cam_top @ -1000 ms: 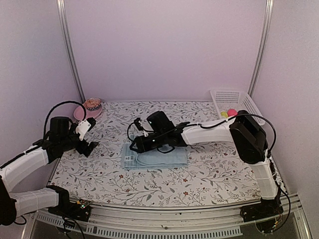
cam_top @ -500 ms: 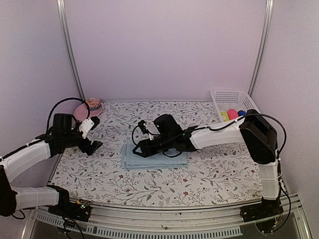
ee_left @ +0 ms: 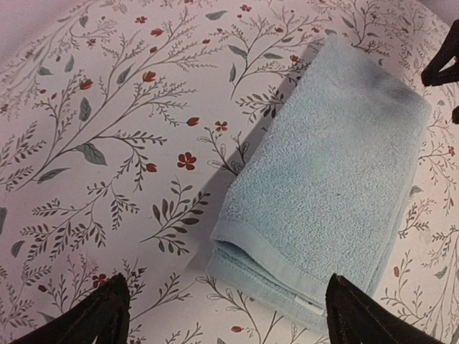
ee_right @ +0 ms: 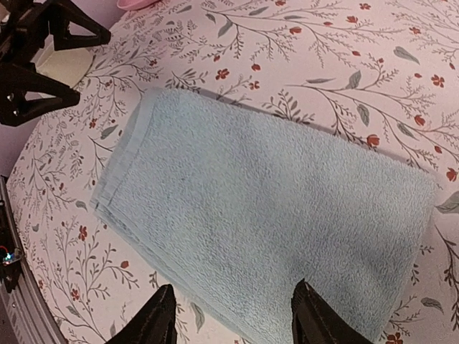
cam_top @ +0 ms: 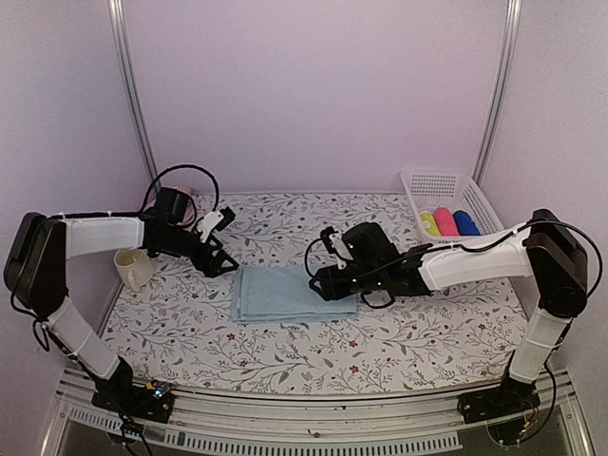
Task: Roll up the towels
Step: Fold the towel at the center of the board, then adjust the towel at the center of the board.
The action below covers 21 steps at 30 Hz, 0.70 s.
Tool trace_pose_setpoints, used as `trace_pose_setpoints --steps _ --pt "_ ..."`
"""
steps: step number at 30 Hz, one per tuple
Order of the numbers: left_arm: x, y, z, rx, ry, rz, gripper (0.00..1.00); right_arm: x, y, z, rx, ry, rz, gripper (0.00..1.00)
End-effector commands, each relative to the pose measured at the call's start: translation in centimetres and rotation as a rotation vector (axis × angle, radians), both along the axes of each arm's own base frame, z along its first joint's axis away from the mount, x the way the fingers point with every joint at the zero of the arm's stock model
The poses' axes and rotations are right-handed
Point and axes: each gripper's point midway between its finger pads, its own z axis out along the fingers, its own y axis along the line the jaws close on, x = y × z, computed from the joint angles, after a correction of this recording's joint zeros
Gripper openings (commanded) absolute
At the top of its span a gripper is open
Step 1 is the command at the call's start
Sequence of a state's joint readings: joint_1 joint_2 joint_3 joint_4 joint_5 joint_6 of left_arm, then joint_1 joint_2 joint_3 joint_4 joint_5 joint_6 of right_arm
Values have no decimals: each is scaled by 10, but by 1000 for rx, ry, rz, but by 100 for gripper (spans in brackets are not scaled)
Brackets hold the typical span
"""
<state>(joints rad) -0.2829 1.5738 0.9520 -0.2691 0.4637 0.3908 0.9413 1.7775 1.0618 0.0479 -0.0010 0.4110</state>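
A pale aqua towel (cam_top: pixel 290 293) lies folded flat on the floral table. In the left wrist view the towel (ee_left: pixel 337 179) shows its layered corner between my left gripper's (ee_left: pixel 229 315) wide-open fingers. That left gripper (cam_top: pixel 228 242) hovers at the towel's far left corner. My right gripper (cam_top: pixel 321 281) is open over the towel's right edge. In the right wrist view its fingers straddle the cloth (ee_right: pixel 265 208) without pinching it, around the right gripper (ee_right: pixel 233 312). A deep blue bundle (cam_top: pixel 465 223) lies in the basket; I cannot tell if it is a towel.
A white basket (cam_top: pixel 445 182) at the back right also holds a yellow thing (cam_top: pixel 427 223) and a pink thing (cam_top: pixel 445 221). A cream mug (cam_top: pixel 133 268) stands at the left edge under the left arm. Side walls close in on both sides.
The left arm swung in from the far left to the towel's far left corner. The right arm drew back rightward from the towel's left part to its right edge.
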Motion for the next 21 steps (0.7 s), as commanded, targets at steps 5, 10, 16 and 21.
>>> trace_pose_setpoints --steps 5,10,16,21 --pt "13 -30 -33 -34 177 -38 95 -1 -18 -19 -70 12 -47 54" --pt "16 -39 -46 -61 257 -55 87 -2 -22 -25 -85 19 -52 54" --pt "16 -37 -63 -41 302 -31 68 -4 -25 -31 -96 24 -53 53" --pt "15 -40 -67 -59 335 -37 61 -4 -26 -33 -102 21 -54 53"
